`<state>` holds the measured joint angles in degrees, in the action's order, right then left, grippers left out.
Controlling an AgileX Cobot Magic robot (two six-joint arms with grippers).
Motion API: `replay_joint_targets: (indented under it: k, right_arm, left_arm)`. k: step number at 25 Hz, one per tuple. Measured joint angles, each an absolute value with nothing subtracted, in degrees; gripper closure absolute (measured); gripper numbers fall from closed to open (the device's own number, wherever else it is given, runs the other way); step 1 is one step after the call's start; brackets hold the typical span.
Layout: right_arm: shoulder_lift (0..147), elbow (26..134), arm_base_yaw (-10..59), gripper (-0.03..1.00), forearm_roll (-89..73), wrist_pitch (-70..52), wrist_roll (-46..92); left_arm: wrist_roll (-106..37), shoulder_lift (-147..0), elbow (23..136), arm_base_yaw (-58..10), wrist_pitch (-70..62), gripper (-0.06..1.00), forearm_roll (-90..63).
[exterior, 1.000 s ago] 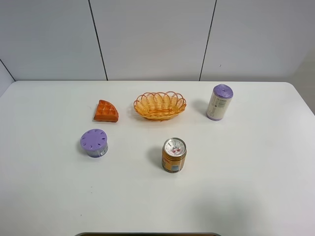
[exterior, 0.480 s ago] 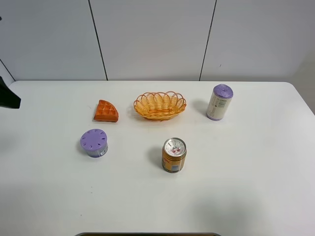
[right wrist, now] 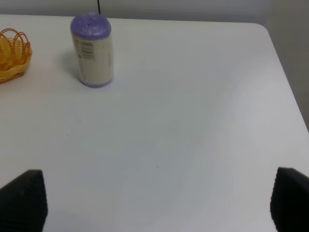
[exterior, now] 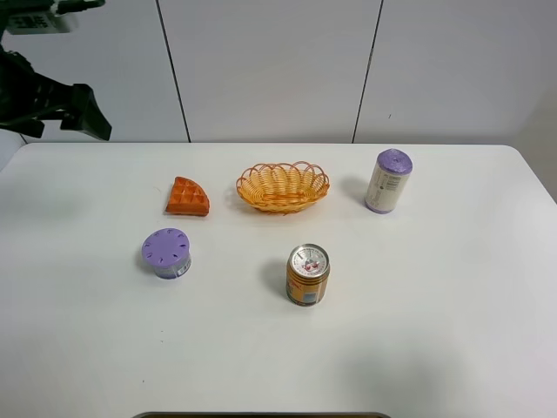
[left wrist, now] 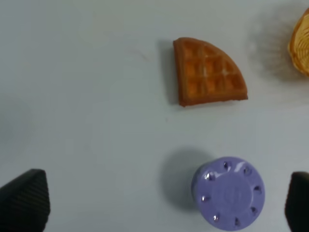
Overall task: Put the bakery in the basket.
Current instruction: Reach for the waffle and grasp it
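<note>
Left pincer [left wrist: 161,203]: fingers spread wide, nothing held, high above white tabletop [exterior: 435,348]. Nearest below: round tub with purple dimpled lid [left wrist: 228,190]. Further ahead: small orange-brown quarter-circle waffle wedge [left wrist: 207,72], lying flat, untouched, outside shallow orange-yellow wicker basket [left wrist: 301,48] near it. Advised: descend over wedge clear of tub, close on 2 opposite sides. Right pincer [right wrist: 157,200]: spread too, idle. Backdrop: pale panelled wall [exterior: 270,70].

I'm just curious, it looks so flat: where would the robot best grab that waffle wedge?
Probably from straight above, pinching the waffle by its sides, one straight edge against the curved one. It lies flat on the table, so only those low sides offer a hold, and nothing touches it.
</note>
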<state>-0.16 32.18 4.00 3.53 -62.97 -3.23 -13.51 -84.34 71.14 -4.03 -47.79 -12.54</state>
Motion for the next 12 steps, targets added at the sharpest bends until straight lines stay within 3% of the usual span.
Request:
replay_joint_targets:
  k: [12]
  right_arm:
    - [-0.2,32.2,4.0,0.05,3.5,-63.0,-3.2]
  left_arm:
    - [-7.8,-103.7,85.7,-11.3,-47.2,-0.05,-11.7]
